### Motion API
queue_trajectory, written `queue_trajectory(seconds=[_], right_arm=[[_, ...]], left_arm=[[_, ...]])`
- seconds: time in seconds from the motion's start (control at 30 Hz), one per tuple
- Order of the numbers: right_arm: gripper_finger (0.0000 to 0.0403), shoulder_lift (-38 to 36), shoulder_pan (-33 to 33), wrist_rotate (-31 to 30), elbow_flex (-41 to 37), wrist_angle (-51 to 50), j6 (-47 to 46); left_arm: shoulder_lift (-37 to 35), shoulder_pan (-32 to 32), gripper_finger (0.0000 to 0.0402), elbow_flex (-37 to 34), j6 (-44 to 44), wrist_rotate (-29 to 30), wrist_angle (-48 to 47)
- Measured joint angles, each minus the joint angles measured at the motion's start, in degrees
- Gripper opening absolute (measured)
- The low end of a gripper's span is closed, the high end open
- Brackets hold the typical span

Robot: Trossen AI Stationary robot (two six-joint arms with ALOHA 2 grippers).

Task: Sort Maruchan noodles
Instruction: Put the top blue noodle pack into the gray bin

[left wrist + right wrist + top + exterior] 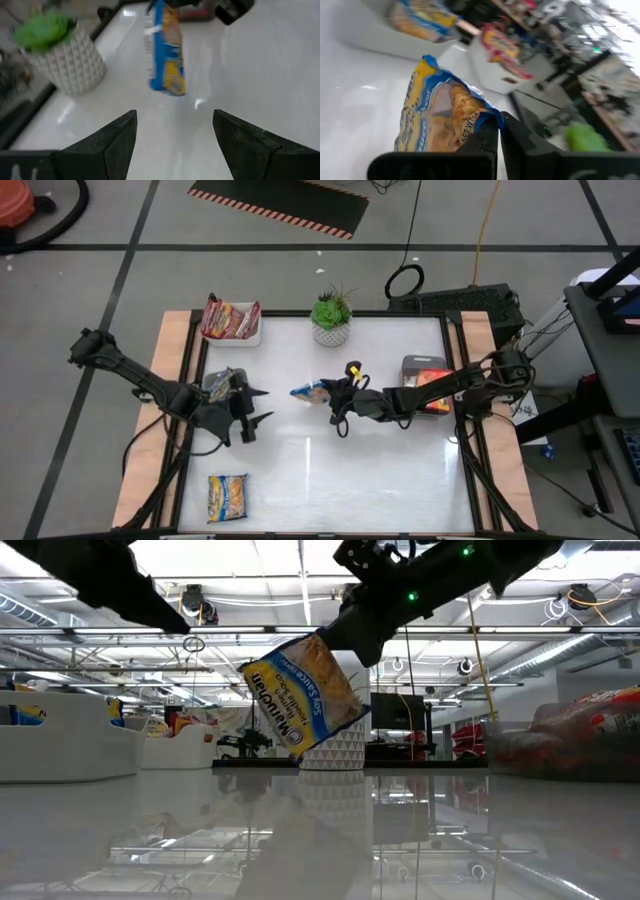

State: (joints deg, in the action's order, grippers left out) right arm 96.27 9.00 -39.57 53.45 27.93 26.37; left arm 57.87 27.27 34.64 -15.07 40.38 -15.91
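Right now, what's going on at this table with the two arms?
The right gripper holds a blue-and-yellow noodle packet by one edge, lifted clear of the white table near its middle. The left gripper waits open facing it, holding nothing. Red packets sit in the white tray at the far left corner; another blue-and-yellow packet lies near the front left.

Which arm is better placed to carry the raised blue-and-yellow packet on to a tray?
The right. Its gripper is shut on the blue-and-yellow packet, held clear of the table in the low view. The left gripper is open and empty, facing the packet from nearby.
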Motion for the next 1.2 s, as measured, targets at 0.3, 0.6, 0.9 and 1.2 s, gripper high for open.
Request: queue_trajectory(seconds=[0.3, 0.6, 0.9, 1.2], right_arm=[[0.0, -4.51, 0.45, -4.3, 0.0, 2.21, 0.05], [0.0, -9.6, 3.19, -4.24, 0.02, 6.21, 0.73], [0.0, -9.62, 7.0, -4.21, 1.03, 15.53, 3.45], [0.0, -9.31, 10.32, -4.09, 4.62, 15.53, 3.5]], left_arm=[[0.0, -2.71, 0.0267, -7.09, 10.2, -0.02, 17.78], [0.0, -3.51, 0.0267, -7.57, 12.94, -4.4, 29.35], [2.26, -2.73, 0.0267, -7.57, 12.56, -4.63, 41.16], [11.3, -1.31, 0.0267, -7.55, 18.65, -3.91, 57.3]])
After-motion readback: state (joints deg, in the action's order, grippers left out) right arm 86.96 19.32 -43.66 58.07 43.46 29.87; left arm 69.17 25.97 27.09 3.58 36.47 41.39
